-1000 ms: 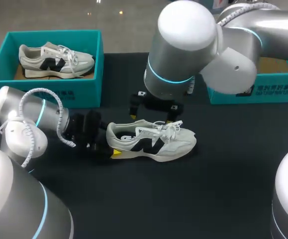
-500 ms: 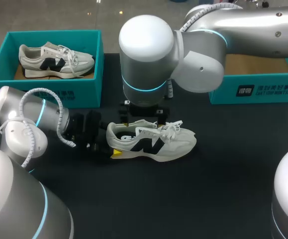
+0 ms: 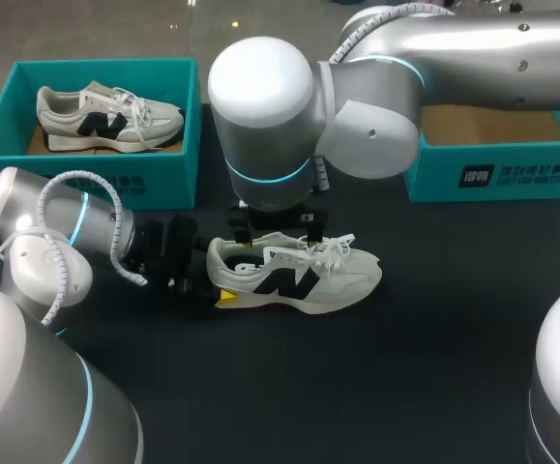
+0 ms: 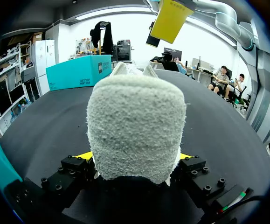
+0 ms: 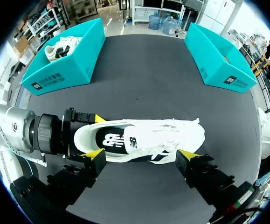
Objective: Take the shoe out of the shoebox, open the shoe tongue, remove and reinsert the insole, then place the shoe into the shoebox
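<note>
Shoe [image 3: 299, 274] stands on its sole on the desk [image 3: 405, 367], outside the boxes; long axis runs across, heel toward the left arm, toe toward the right; left pincer [image 4: 135, 156] clamps the heel from both sides; right pincer [image 5: 141, 155] wide, holding nothing, hangs just above the collar, fingers spread along the shoe's length; the tongue looks like the right arm's job.

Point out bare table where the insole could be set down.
The widest bare patch is the tabletop on the near side of the shoe, toward the robot. Another lies between its toe and the right shoebox. Crowded: the heel, held by the left claw, with the right claw open over the shoe.
</note>
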Available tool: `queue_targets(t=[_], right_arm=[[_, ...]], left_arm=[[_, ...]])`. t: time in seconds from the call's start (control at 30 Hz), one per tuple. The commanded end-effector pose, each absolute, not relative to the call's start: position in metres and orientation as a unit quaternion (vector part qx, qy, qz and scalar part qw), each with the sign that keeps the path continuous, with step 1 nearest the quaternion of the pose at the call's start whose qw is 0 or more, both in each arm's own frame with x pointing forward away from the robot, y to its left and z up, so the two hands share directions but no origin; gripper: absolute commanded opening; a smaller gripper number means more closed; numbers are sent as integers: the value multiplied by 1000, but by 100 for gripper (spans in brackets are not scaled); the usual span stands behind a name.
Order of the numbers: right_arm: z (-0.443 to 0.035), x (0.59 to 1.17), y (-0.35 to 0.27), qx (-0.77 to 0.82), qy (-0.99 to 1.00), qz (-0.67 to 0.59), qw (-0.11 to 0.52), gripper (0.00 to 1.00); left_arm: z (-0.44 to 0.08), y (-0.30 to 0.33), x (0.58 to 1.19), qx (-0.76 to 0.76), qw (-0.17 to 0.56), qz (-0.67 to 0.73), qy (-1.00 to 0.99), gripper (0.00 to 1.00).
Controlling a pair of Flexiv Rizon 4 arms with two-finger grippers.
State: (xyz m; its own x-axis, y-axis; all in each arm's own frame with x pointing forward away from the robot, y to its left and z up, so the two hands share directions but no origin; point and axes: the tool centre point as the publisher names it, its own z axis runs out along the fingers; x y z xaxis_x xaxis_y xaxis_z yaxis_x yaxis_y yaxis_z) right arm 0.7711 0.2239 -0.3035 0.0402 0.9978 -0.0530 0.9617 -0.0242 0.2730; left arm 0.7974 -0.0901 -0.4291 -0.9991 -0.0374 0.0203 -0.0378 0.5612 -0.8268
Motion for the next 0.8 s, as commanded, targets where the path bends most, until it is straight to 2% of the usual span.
queue_targets(t=[0.03, 0.8], right_arm=[[-324, 771, 233, 748, 641, 46, 163, 100], [-371, 786, 233, 734, 629, -56, 250, 100]], left_arm=[[-432, -89, 797, 22, -1, 468, -884, 0], [-432, -89, 797, 22, -1, 468, -884, 0]])
